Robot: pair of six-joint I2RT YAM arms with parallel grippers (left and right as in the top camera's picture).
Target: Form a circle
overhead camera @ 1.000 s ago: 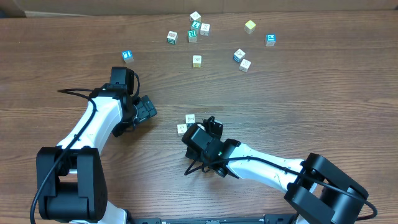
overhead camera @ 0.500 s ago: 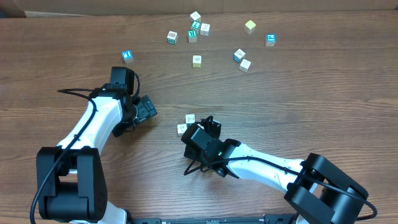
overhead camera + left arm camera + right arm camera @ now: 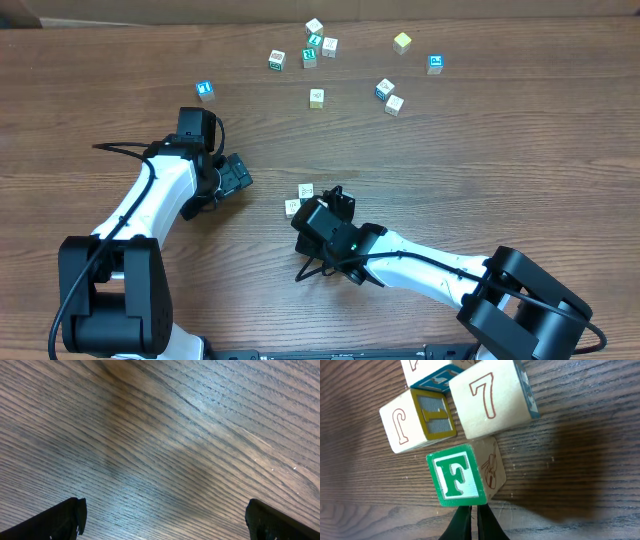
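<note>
the circle (image 3: pixel 465 430) is a tight clump of little wooden alphabet cubes on the desk (image 3: pixel 580 485). the green f cube (image 3: pixel 457 476) is its nearest member in the right wrist view. just past the f cube sits the 7 cube (image 3: pixel 492 397), close against it. also beyond the f cube is the j cube (image 3: pixel 402 422) with a yellow-framed side, and a fourth cube (image 3: pixel 432 372) shows only partly at the far edge.

they look light, hard and smooth-faced, so they should slide easily on the wood and spin if pushed off-centre. i judge a flat face, taken low and square, the best place to nudge or pinch one.

the right claw (image 3: pixel 474 517) is pinched shut on nothing, its tips right at the f cube's near edge; whether they touch it i cannot tell. well away from the f cube, the left claw (image 3: pixel 165 520) stands wide over bare desk. loose cubes (image 3: pixel 316 97) lie scattered far beyond the f cube, none in the way. the tight packing itself is the hazard: shoving the f cube may knock its neighbours.
</note>
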